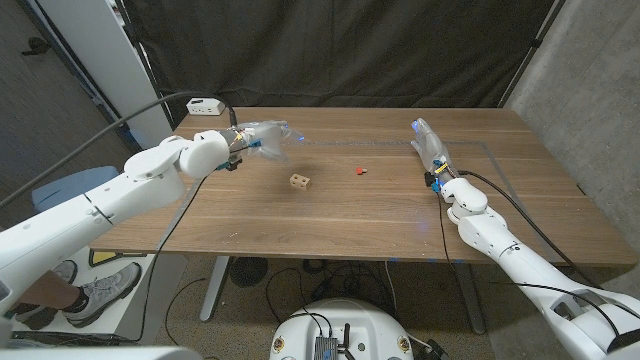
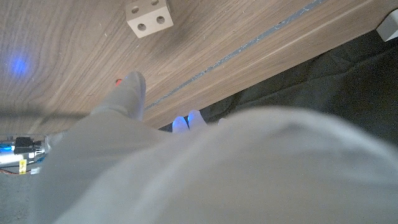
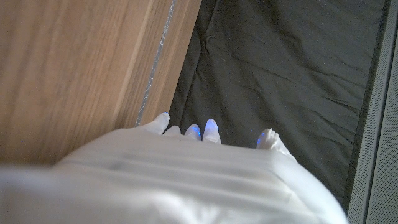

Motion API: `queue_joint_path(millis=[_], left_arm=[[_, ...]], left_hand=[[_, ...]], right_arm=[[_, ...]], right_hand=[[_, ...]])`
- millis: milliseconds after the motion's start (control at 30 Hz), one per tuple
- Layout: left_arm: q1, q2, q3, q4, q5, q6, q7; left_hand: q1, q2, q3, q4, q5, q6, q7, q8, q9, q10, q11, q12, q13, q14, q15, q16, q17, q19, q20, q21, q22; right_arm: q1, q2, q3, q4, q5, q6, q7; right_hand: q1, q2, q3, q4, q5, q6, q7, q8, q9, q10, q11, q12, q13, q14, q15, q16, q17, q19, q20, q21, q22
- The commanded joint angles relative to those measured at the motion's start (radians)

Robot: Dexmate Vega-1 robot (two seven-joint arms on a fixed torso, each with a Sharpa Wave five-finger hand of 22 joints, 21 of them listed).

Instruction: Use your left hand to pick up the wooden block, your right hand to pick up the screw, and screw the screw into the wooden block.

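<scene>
The wooden block (image 1: 300, 181) is sitting mid-table (image 1: 400, 220), nearer the left robot hand (image 1: 262, 139), which is hovering empty, fingers spread. The red screw (image 1: 359, 171) is lying toward the right robot hand (image 1: 430, 150), also empty, fingers extended.

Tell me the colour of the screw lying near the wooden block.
Red. The screw shows best in the head view, lying on the table beside the wooden block.

No legible text or labels.
</scene>
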Motion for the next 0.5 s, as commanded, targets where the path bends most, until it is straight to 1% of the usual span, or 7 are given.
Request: queue_joint_path(millis=[33,100,167,200,367,500], left_arm=[[0.012,0.003,0.027,-0.055,0.176,0.018,-0.063],[0.014,-0.001,0.023,-0.055,0.183,0.014,-0.071],[0.01,-0.006,0.034,-0.064,0.227,0.019,-0.091],[0.011,-0.008,0.036,-0.066,0.245,0.021,-0.096],[0.019,-0.025,0.044,-0.078,0.322,0.036,-0.116],[0.024,-0.042,0.05,-0.079,0.381,0.045,-0.127]], left_hand=[[0.004,0.002,-0.006,0.001,0.0,-0.024,0.0,-0.002,0.004,-0.028,0.005,-0.005,0.006,-0.027,0.01,-0.004,0.004,-0.038,-0.001,-0.006,0.005],[0.006,0.003,-0.007,0.0,0.0,-0.031,-0.002,-0.003,0.004,-0.035,0.002,-0.005,0.006,-0.032,0.013,-0.003,0.005,-0.05,0.001,-0.007,0.005],[0.009,0.004,-0.007,-0.001,0.0,-0.033,-0.005,-0.002,0.004,-0.038,-0.003,-0.005,0.006,-0.033,0.013,-0.002,0.005,-0.056,0.001,-0.007,0.005],[0.01,0.005,-0.007,-0.001,0.0,-0.035,-0.006,-0.002,0.004,-0.038,-0.001,-0.004,0.007,-0.033,0.012,-0.001,0.005,-0.057,0.001,-0.006,0.005],[0.016,0.007,-0.007,-0.003,0.0,-0.039,-0.009,0.0,0.005,-0.041,-0.007,-0.002,0.007,-0.035,0.012,0.001,0.005,-0.067,0.009,-0.005,0.005],[0.021,0.007,-0.008,-0.005,0.0,-0.039,-0.01,0.003,0.005,-0.036,-0.011,0.003,0.008,-0.03,0.003,0.004,0.005,-0.07,0.01,-0.002,0.004]], right_arm=[[-0.016,0.006,0.004,-0.012,-0.004,0.016,-0.016],[-0.017,0.006,0.004,-0.013,-0.004,0.017,-0.017],[-0.018,0.007,0.005,-0.015,-0.002,0.016,-0.017],[-0.019,0.006,0.005,-0.016,-0.002,0.015,-0.017],[-0.022,0.006,0.007,-0.018,-0.002,0.018,-0.02],[-0.026,0.006,0.008,-0.021,-0.001,0.019,-0.022]], right_hand=[[0.001,-0.015,-0.001,-0.005,0.007,-0.009,-0.003,0.005,0.001,-0.007,-0.005,0.004,0.003,-0.003,0.004,0.006,0.002,0.0,0.006,0.004,0.005],[0.0,-0.016,-0.002,-0.005,0.007,-0.01,-0.004,0.005,0.001,-0.007,-0.005,0.004,0.003,-0.003,0.004,0.006,0.002,0.0,0.006,0.004,0.005],[0.0,-0.017,-0.002,-0.005,0.007,-0.01,-0.005,0.005,0.001,-0.007,-0.004,0.004,0.003,-0.003,0.004,0.006,0.002,0.0,0.007,0.004,0.005],[-0.001,-0.018,-0.003,-0.005,0.007,-0.011,-0.005,0.005,0.001,-0.008,-0.004,0.004,0.003,-0.003,0.004,0.006,0.002,0.0,0.008,0.004,0.005],[-0.004,-0.021,-0.005,-0.005,0.007,-0.012,-0.005,0.005,0.002,-0.008,-0.004,0.004,0.003,-0.004,0.005,0.006,0.002,0.0,0.009,0.004,0.005],[-0.005,-0.022,-0.005,-0.005,0.007,-0.014,-0.005,0.005,0.002,-0.008,-0.004,0.005,0.003,-0.004,0.004,0.007,0.003,0.0,0.009,0.004,0.005]])
